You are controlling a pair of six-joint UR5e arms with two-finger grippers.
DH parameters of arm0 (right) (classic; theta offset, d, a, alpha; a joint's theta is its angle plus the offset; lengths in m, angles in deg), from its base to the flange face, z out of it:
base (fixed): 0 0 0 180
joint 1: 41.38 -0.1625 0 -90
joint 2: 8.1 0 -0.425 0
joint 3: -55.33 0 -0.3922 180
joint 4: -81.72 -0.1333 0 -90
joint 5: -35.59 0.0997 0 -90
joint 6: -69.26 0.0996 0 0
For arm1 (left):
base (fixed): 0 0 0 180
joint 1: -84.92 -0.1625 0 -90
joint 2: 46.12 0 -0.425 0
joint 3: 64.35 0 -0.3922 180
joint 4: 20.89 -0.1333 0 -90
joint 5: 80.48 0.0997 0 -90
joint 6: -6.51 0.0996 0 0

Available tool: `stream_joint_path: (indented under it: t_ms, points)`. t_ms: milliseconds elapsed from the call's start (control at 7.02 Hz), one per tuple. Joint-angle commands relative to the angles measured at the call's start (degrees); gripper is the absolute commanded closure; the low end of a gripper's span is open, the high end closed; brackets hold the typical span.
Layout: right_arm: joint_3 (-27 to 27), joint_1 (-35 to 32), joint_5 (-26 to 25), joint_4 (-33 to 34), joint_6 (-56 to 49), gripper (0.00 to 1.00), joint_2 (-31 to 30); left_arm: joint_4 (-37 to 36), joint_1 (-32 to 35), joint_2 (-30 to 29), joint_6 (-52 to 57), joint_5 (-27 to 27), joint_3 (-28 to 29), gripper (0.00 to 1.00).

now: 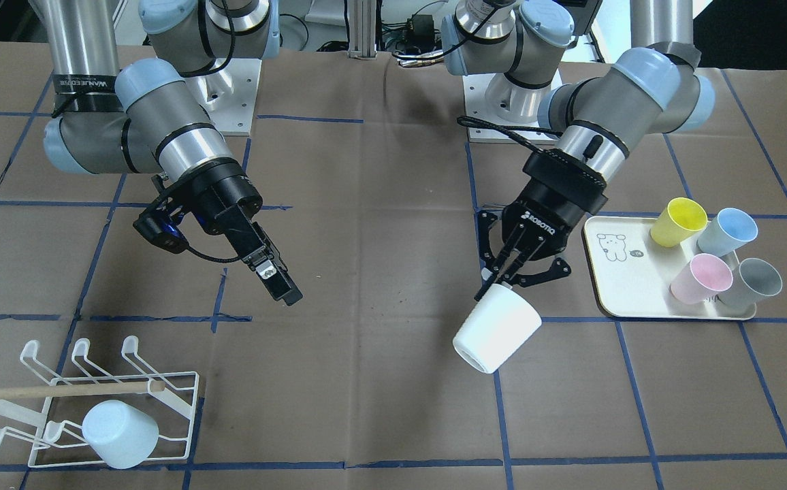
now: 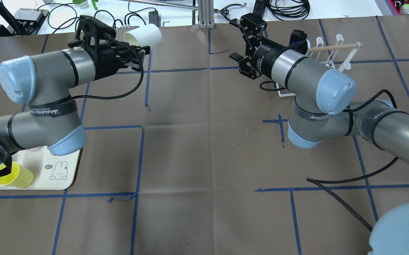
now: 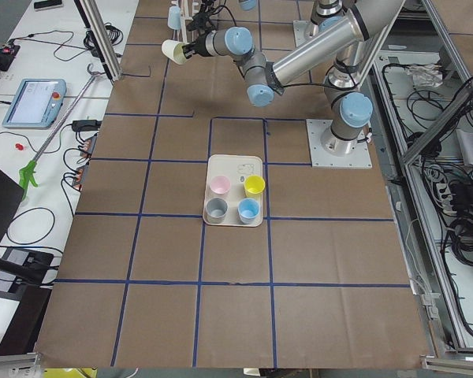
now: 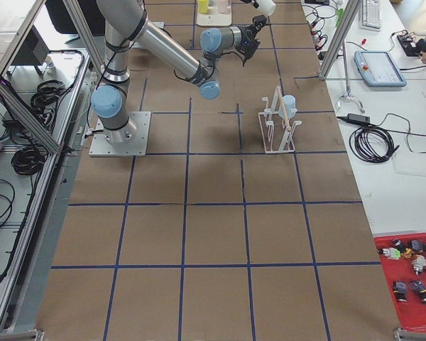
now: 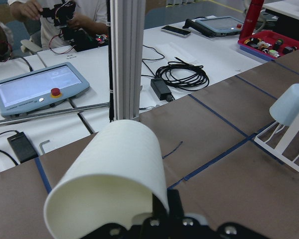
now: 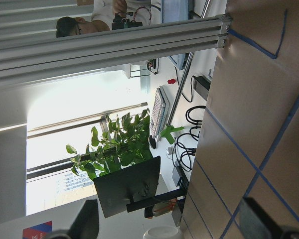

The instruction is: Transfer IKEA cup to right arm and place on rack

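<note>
Holding the cup steady, rim pinched in the left gripper, and keeping the spread right gripper still, well away from its body.

Workcell surroundings: papered table, white benches, one bright window.

The table is covered in brown paper marked off by a blue tape grid. An aluminium frame post stands at the table's far edge. Beyond it, a white bench carries a touchscreen pendant, a coiled black cable and a red tray of small parts. The right wrist view is turned sideways and shows a bright window, a leafy green plant and a dark monitor. Light over the table is even, with soft shadows.
</note>
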Motion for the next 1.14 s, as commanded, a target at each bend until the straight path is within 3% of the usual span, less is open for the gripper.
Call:
stream_joint_path:
  t_ms: [0,142,427,854,997]
  points:
    - [0.0,0.0,0.0,0.0,0.2,0.00,0.2,-5.7,5.0,-0.3,-6.5,5.9,-1.2,1.00]
    - [0.0,-0.1,-0.4,0.2,0.3,0.00,0.2,-7.1,8.0,-1.7,-6.8,6.9,-1.2,1.00]
    - [0.0,-2.8,-1.2,0.6,0.3,0.01,0.3,-20.5,10.0,-7.3,-15.5,8.5,-1.1,1.00]
    - [-2.6,-4.5,-2.8,0.5,0.4,0.01,3.0,-22.0,18.1,-8.2,-17.4,19.7,-1.0,1.00]
    - [-5.0,-5.4,-2.7,0.4,0.2,0.00,5.2,-21.9,18.3,-7.9,-17.4,20.0,-1.1,1.00]
